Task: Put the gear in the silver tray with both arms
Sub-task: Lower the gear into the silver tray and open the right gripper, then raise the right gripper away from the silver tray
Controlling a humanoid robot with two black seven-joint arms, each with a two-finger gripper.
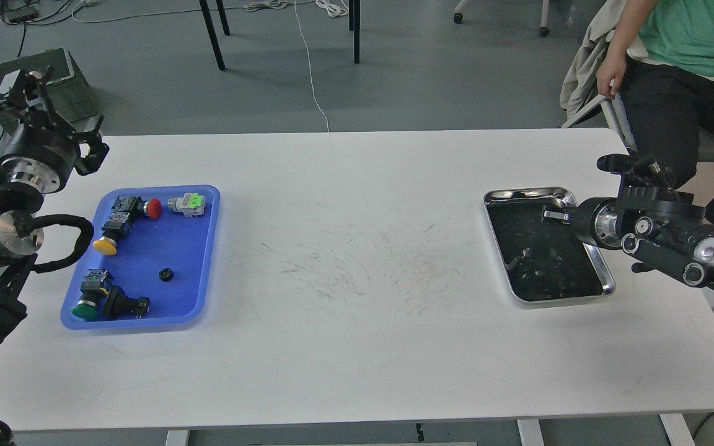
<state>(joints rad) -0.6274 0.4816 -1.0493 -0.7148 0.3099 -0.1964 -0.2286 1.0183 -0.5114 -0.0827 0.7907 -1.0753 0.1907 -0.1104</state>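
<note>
1. The white bench [357, 347] is bare along its near edge, with scuff marks at its middle.
2. On its left sits one blue tray [205, 248], a supply bin by the look of it. It holds four push buttons: green [86, 308], yellow [105, 245], red [153, 208] and one black [123, 303]. There is also one grey-and-green part [188, 204] and one small black gear [165, 274] lying loose near the tray's middle, untouched.
3. On the right lies the one silver tray [605, 272]; its dark bottom shows only small reflections, and I judge no gear is in it yet.
4. The right hand [552, 215] reaches over the silver tray's far right corner; I cannot tell whether its fingers are apart.
5. Farthest, the left hand [87, 152] hovers beyond the blue tray with fingers apart, holding nothing, probably staged to fetch the gear.
</note>
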